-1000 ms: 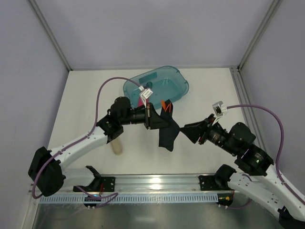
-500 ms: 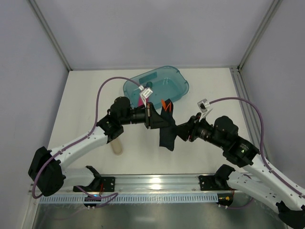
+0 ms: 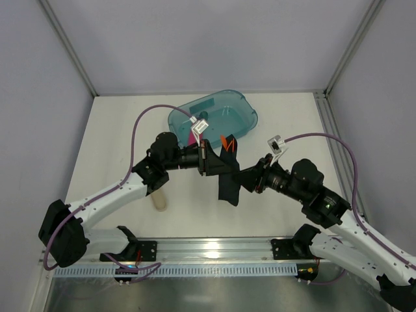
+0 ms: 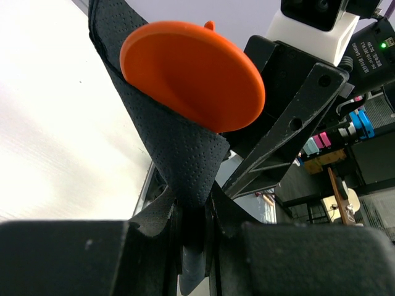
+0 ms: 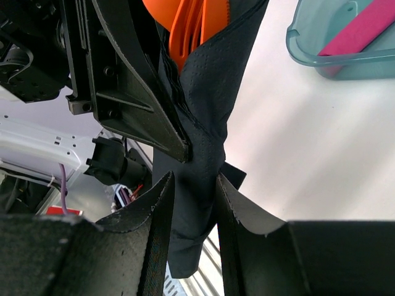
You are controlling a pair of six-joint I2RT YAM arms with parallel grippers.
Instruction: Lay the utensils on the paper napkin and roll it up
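Observation:
The black paper napkin [image 3: 229, 182] hangs above the table as a loose bundle. The orange utensils [image 3: 226, 142] stick out of its top. My left gripper [image 3: 216, 166] is shut on the napkin's upper part from the left. In the left wrist view an orange spoon bowl [image 4: 191, 74] sits in the napkin fold [image 4: 182, 157], which is pinched at my left gripper [image 4: 194, 216]. My right gripper [image 3: 244, 179] comes in from the right. In the right wrist view its fingers [image 5: 157, 228] press on the lower napkin [image 5: 197, 185], with the orange utensils [image 5: 191, 24] above.
A teal translucent tub [image 3: 242, 107] stands at the back middle, and the right wrist view shows it [image 5: 305, 46] with a pink flat bar [image 5: 364, 31] in it. A pale beige tube [image 3: 158, 199] lies on the table under my left arm.
My right arm has edged left and its fingers have closed a little at the napkin's lower part. My left gripper holds still with the napkin and utensils.

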